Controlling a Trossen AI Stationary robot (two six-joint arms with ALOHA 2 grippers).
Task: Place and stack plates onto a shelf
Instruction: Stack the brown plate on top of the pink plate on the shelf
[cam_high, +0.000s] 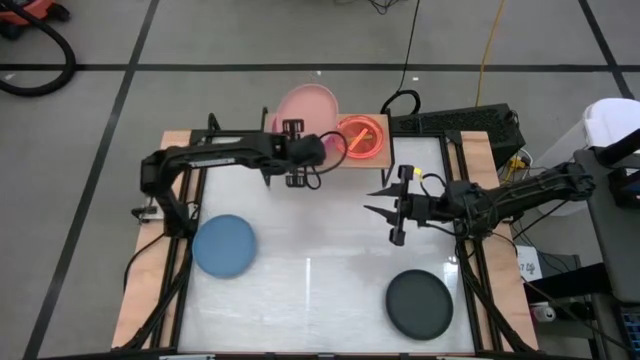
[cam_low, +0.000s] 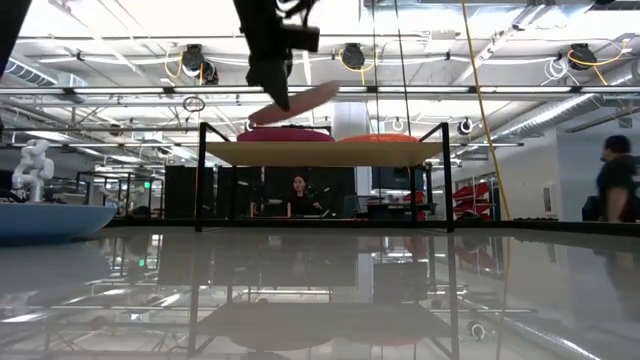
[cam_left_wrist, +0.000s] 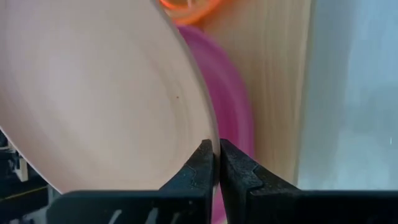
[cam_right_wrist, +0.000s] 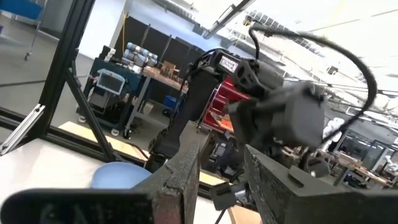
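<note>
We hold the salmon-pink plate (cam_high: 305, 104) pinched in our left hand (cam_left_wrist: 216, 163) above the magenta plate (cam_low: 285, 134) on the shelf (cam_low: 322, 152); our empty right hand (cam_high: 392, 212) gapes. Blue plate (cam_high: 223, 245) and black plate (cam_high: 420, 302) wait on the desk (cam_high: 310, 280).

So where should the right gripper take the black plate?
By its rim. The black plate lies flat on the table, so there is little else to pinch. The open right gripper could probably come down over the edge nearest it.
</note>
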